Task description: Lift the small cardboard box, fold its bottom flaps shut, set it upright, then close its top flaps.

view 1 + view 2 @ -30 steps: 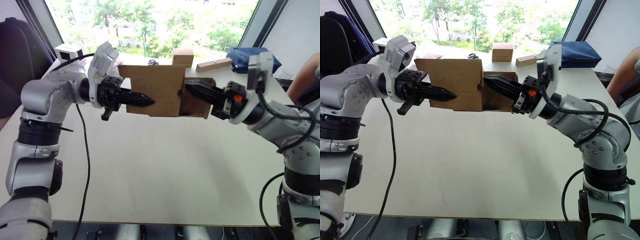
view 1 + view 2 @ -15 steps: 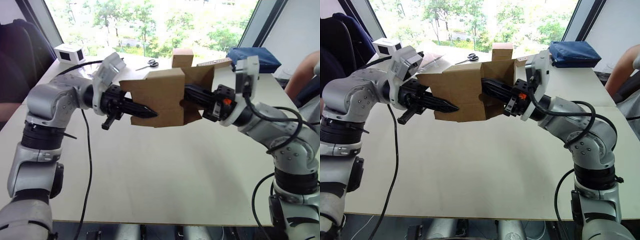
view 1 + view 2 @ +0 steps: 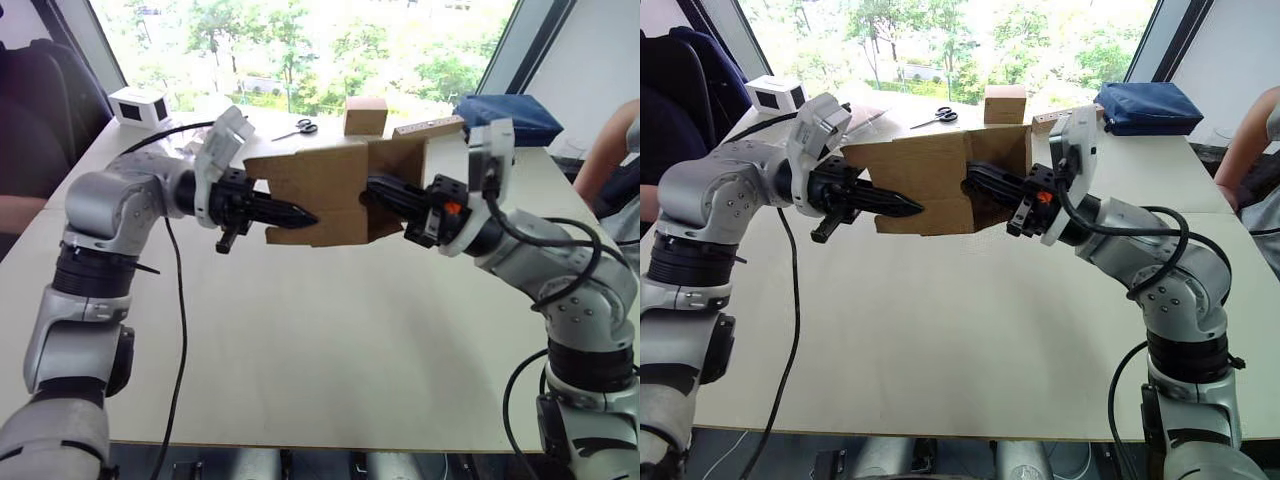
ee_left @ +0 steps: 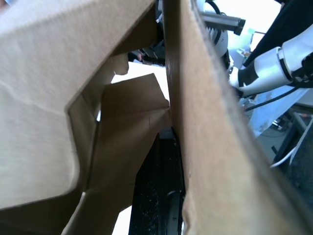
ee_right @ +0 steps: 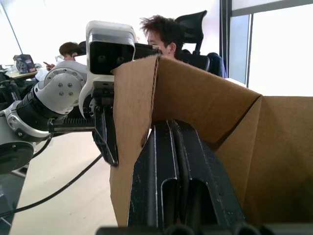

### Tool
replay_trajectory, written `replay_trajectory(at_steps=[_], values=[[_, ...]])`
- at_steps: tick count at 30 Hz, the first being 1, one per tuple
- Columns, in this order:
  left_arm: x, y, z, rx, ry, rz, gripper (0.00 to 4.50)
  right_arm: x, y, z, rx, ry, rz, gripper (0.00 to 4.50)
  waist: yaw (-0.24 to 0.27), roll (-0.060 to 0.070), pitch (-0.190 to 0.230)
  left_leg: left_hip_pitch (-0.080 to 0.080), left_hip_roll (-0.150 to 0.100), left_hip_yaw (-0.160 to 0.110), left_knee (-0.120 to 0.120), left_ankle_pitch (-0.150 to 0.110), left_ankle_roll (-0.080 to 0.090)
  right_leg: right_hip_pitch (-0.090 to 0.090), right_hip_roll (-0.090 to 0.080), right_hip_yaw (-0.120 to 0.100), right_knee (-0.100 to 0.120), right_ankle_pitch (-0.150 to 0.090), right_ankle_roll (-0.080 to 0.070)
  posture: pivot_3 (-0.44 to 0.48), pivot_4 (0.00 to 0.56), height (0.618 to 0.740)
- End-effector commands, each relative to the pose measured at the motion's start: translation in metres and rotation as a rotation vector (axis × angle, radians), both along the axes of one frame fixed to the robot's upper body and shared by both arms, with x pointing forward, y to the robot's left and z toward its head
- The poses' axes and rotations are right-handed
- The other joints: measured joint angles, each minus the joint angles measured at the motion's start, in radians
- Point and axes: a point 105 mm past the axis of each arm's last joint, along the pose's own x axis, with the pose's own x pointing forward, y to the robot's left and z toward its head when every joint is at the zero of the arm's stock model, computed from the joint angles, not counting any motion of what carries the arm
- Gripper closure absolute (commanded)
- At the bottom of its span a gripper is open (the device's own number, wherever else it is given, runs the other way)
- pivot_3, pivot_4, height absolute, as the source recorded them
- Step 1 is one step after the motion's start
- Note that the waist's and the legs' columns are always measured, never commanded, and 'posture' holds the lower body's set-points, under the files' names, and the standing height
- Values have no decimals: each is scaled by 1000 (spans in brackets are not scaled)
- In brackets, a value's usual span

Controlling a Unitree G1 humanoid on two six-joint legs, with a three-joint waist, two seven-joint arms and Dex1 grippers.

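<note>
Over pale smooth table [image 3: 330, 340] — corrugated small cardboard box [image 3: 320, 190], held aloft.

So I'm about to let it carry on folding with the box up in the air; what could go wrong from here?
The small cardboard box hangs above the table, held by the left gripper alone, so a slip could drop it. The right gripper reaches inside against thin walls, which may buckle or crease. The right gripper's tip presses a flap, so a skewed push could fold it crooked.
</note>
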Motion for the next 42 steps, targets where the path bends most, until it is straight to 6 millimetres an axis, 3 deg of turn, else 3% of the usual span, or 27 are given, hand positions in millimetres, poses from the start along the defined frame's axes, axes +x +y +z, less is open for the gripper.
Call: replay_trajectory(at_steps=[1,9,12,18,26,35,42], values=[[-1,2,13,-16,-66,6,4500,-13,-13,9,-25,-69,-11,4450,2,0,0,0,0,0,0,0,0,0,0,0,0,0,0,0,150,740],[1,5,12,-9,-78,9,4500,-26,-54,12,-77,-21,-120,4450,4,0,0,0,0,0,0,0,0,0,0,0,0,0,0,0,150,740],[2,7,13,-8,-82,7,4500,-37,-62,-14,-175,86,-132,4450,6,0,0,-1,0,0,0,0,0,0,0,0,-1,0,0,0,150,740],[1,6,15,-7,-90,-9,4500,-44,-54,-41,-224,160,-130,4450,-2,0,0,0,0,0,1,0,0,0,0,1,-1,0,0,0,150,740],[-6,-1,18,-12,-93,-48,4500,-25,-32,-29,-128,76,-154,4450,0,0,0,0,0,0,1,0,0,0,1,0,-1,0,0,0,150,740],[-14,-5,16,-6,-88,-82,4500,-20,-15,-21,-44,56,-109,4450,1,0,0,-1,0,0,1,0,0,0,0,0,-1,0,0,0,150,740],[-7,-2,18,-6,-99,-42,4500,-35,-37,-14,-24,99,-97,4450,7,0,0,-1,0,0,1,0,1,0,0,0,-1,0,0,0,150,740]])
